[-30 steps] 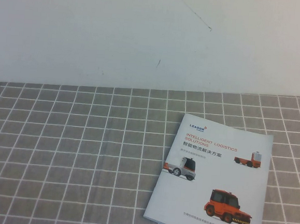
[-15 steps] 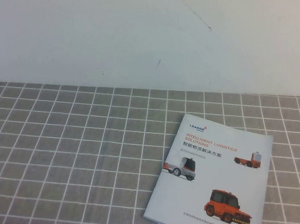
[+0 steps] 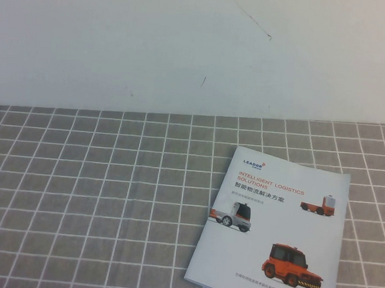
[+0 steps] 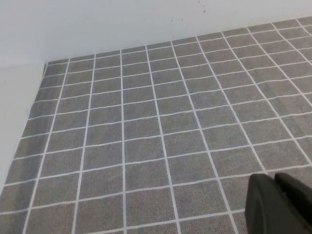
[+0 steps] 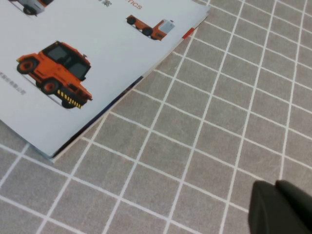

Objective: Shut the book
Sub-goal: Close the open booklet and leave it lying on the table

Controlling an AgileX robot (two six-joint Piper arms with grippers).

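In the high view nothing is being seen to shift over the last second: the book is lying closed, cover up, at the frame's lower right on the tiled counter, so the task is being judged done. In the left wrist view the left gripper is being held over bare counter at the lower right corner. In the right wrist view the right gripper is being held likewise, near the book's edge; whether either is open or closed cannot be told.

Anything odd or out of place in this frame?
The book already lies closed, cover up, askew to the grid of the cloth. The left gripper hangs over bare cloth; the right gripper over cloth beside the book. No damage shows.
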